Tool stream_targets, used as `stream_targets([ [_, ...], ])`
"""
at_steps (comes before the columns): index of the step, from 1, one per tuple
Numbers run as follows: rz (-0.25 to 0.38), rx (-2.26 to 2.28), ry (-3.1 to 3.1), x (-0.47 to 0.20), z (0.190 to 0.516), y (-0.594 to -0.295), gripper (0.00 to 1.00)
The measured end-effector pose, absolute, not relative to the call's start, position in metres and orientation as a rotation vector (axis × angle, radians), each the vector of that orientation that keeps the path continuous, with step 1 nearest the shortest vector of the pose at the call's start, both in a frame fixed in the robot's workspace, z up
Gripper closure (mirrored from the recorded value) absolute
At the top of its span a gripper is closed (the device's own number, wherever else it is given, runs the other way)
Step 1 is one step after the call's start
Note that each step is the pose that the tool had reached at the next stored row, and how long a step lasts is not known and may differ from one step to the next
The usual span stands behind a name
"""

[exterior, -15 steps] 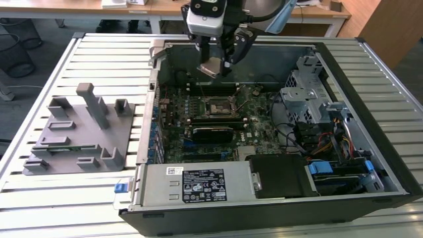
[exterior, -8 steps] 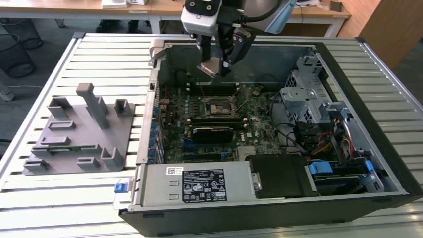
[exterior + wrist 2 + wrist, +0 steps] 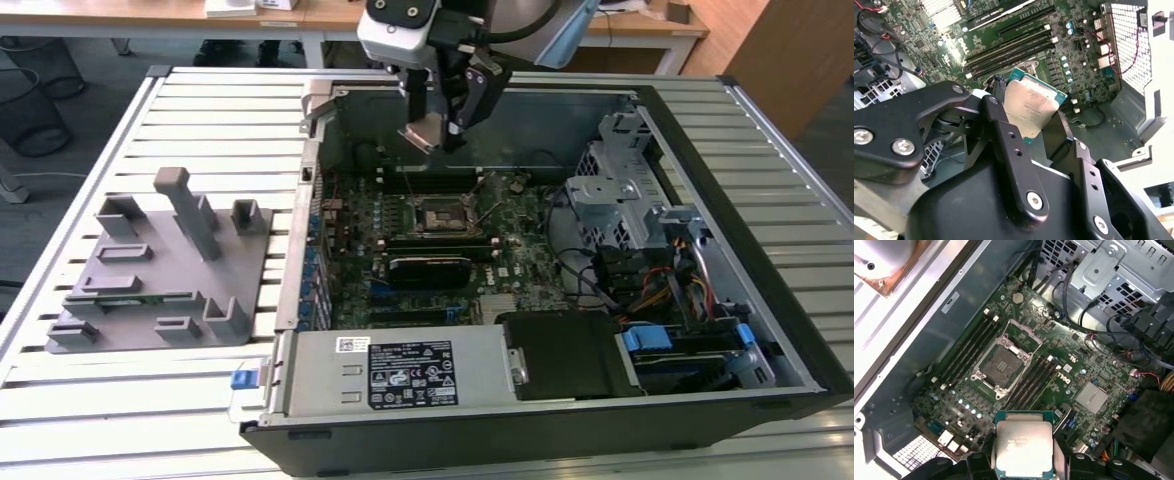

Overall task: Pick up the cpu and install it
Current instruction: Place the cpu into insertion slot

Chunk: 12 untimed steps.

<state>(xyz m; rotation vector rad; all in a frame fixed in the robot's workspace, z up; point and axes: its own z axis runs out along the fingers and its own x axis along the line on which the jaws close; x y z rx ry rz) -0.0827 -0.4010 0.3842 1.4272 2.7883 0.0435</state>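
**Figure: a light, stiff, delicate chip carried by its edges over an open case**

Your slatted desk [image 3: 160,400] carries an open computer case [image 3: 787,330]. A grey fixture plate [image 3: 154,265] lies beside it on the exterior view's left. The motherboard [image 3: 400,270] lies flat on the case floor. A metal drive cage [image 3: 1114,275] and loose cables [image 3: 1074,295] crowd one side of it. The black socket [image 3: 1002,365] sits between two banks of memory slots [image 3: 971,347], with its contact field uncovered.

The gripper [image 3: 441,128] is clamped on two opposite sides of the cpu [image 3: 1024,447], metal top facing the first wrist view. It holds the chip in the air above the board, well apart from the socket.

Judge the chip as light and rigid, with a smooth top that is likely slippery and an underside easily damaged. Grip it only by the thin pale edges. The slot banks flank the socket closely, and the cage and cables are farther off.
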Motion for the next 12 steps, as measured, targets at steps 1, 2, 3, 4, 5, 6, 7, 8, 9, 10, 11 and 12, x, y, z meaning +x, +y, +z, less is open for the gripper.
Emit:
stream_targets([
  [1, 0.043, 1.436, 2.784, -0.0827, 0.3841, -0.4005, 0.46],
  [2, 0.043, 1.442, 2.780, -0.0827, 0.3841, -0.4001, 0.46],
  [3, 0.043, 1.448, 2.777, -0.0827, 0.3841, -0.3996, 0.46],
  [4, 0.043, 1.453, 2.775, -0.0827, 0.3841, -0.3990, 0.46],
  [5, 0.043, 1.458, 2.772, -0.0827, 0.3840, -0.3984, 0.46],
  [6, 0.043, 1.463, 2.769, -0.0827, 0.3839, -0.3978, 0.46],
  [7, 0.043, 1.471, 2.765, -0.0827, 0.3837, -0.3974, 0.46],
  [8, 0.043, 1.483, 2.758, -0.0827, 0.3835, -0.3972, 0.46],
  [9, 0.043, 1.500, 2.749, -0.0828, 0.3832, -0.3972, 0.46],
  [10, 0.043, 1.525, 2.735, -0.0828, 0.3829, -0.3972, 0.46],
  [11, 0.043, 1.549, 2.721, -0.0828, 0.3825, -0.3971, 0.46],
  [12, 0.042, 1.574, 2.707, -0.0828, 0.3821, -0.3971, 0.46],
])
